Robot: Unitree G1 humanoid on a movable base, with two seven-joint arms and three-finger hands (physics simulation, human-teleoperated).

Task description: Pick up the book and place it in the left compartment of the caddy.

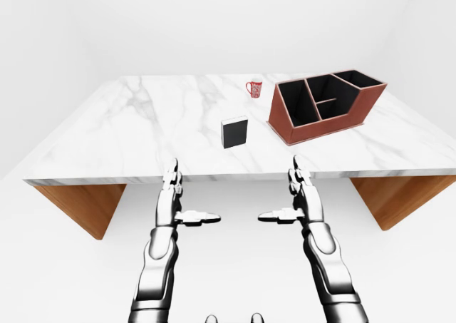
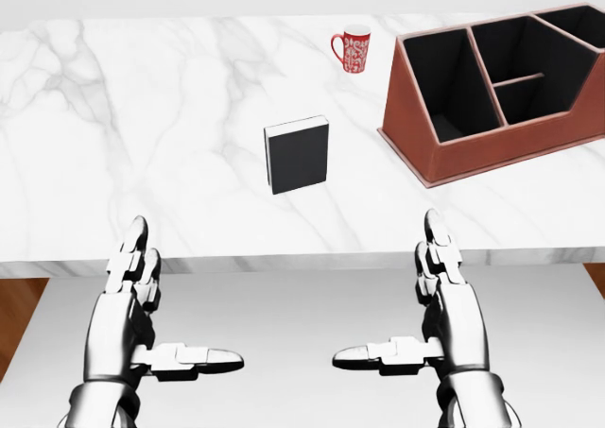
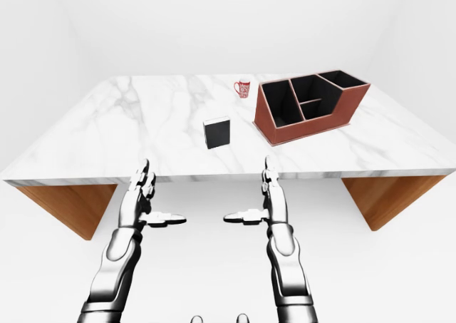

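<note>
The book (image 2: 298, 154) stands upright on the marble table (image 2: 142, 116), its dark cover facing the cameras, and nothing touches it. Taking the book as the landmark: the caddy (image 2: 501, 97), a reddish-brown box with dark compartments, sits to its right in the head view, well apart; a red patterned mug (image 2: 354, 49) stands above and to the right of the book, near the caddy's left end.

The left hand (image 2: 142, 305) is below and to the left of the book, short of the table edge. Its fingers (image 2: 132, 248) are stretched out straight and spread, pointing toward the table, with the thumb jutting sideways toward the other hand. It holds nothing and touches nothing.

The right hand (image 2: 440, 300) mirrors it below and to the right of the book, fingers (image 2: 435, 244) extended and apart, thumb pointing inward, empty. Both forearms rise from the bottom of the views, palms turned toward each other.
</note>
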